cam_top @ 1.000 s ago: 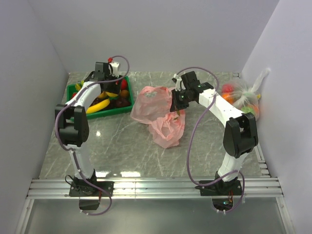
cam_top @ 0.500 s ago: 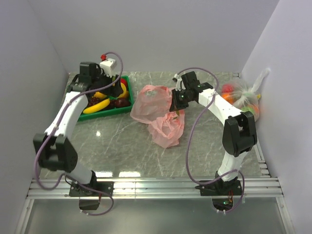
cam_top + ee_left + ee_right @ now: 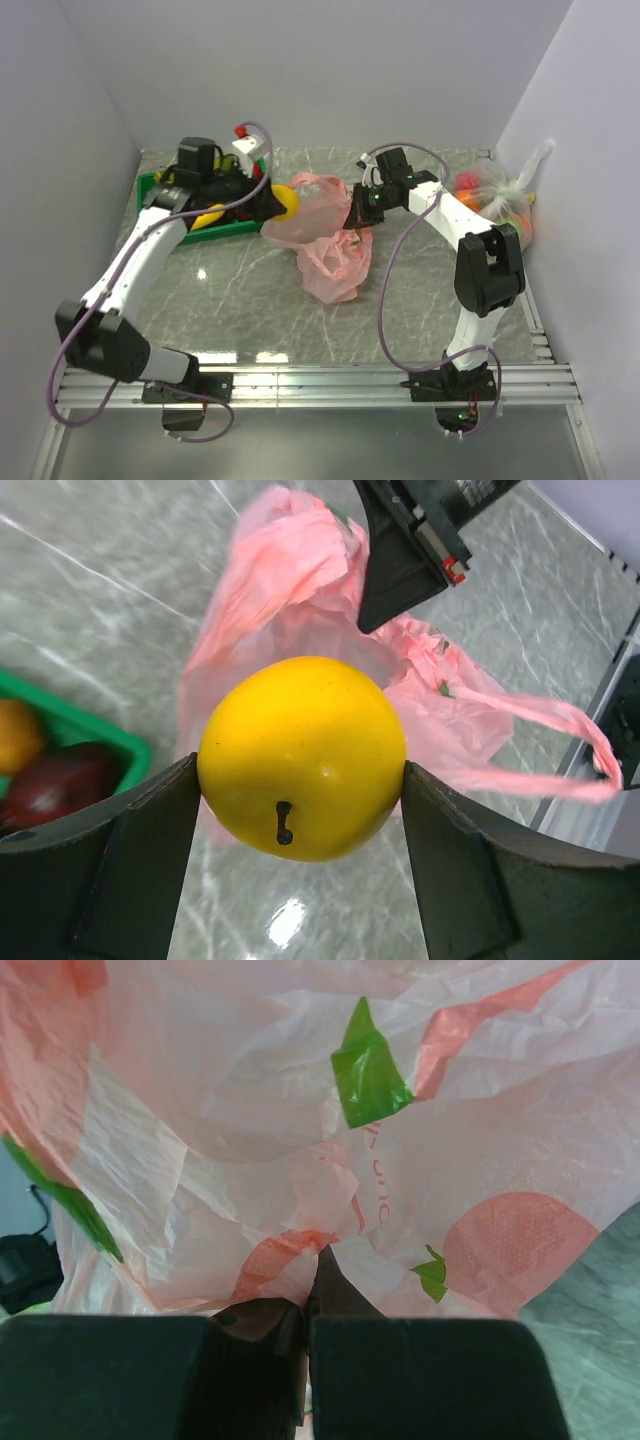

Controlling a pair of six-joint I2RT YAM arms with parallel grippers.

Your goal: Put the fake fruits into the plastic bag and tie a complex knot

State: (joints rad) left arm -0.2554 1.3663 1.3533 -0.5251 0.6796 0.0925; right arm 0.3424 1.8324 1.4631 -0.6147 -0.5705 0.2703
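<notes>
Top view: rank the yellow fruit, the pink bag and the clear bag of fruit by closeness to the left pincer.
1. yellow fruit: held between the fingers of the left pincer.
2. pink bag: just to its right, mid-scene.
3. clear bag: far right, well beyond the pink bag.

The counter (image 3: 250,290) is a grey-green, stone-patterned slab, glossy, with light glints near its front edge. A green tray (image 3: 228,230) holding fake fruits (image 3: 58,782) sits at its far left. The pink plastic bag (image 3: 328,268) lies crumpled around the middle, and a clear bag (image 3: 500,200) of fruit rests in the far right corner beside the wall.
</notes>
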